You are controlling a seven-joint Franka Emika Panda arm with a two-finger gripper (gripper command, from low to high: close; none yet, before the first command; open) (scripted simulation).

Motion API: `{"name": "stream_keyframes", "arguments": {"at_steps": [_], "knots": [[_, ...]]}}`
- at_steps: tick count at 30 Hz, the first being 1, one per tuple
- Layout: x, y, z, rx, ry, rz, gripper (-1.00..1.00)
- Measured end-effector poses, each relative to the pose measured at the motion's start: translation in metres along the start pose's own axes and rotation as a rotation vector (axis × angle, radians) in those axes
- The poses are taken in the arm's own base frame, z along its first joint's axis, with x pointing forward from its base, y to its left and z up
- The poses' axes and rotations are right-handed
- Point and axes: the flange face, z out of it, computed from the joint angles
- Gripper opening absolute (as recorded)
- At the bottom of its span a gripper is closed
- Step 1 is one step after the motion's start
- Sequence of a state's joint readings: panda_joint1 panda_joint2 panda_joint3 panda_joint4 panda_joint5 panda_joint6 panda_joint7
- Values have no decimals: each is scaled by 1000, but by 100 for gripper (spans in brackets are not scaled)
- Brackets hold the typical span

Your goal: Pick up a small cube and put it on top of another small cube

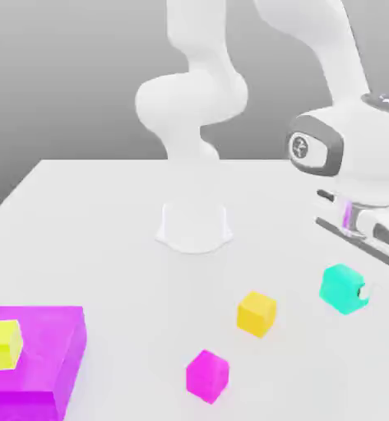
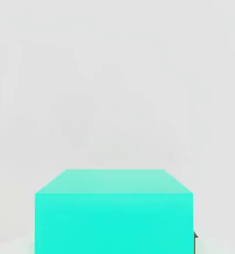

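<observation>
The teal cube [image 2: 114,218] sits close against a pale surface.

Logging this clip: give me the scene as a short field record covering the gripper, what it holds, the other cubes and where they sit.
gripper: shut on the teal cube, at the exterior view's right
held item: teal cube, appears raised off the table
orange-yellow cube: on the table, nearest the teal cube, apart from it
magenta cube: on the table, nearer the camera
large magenta block: at the exterior view's lower left
yellow cube: resting on the large block
stacking: not yet done
</observation>
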State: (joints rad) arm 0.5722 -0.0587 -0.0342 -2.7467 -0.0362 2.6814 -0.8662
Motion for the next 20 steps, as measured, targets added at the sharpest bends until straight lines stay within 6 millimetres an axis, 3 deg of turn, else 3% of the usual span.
{"name": "stream_keyframes", "arguments": {"at_steps": [8,17,18,20], "knots": [[-88,-23,-12,4,13,-356,-100],[-93,-26,47,5,21,-390,-100],[-94,-27,52,4,18,-390,100],[-94,-27,52,4,18,-390,100]]}}
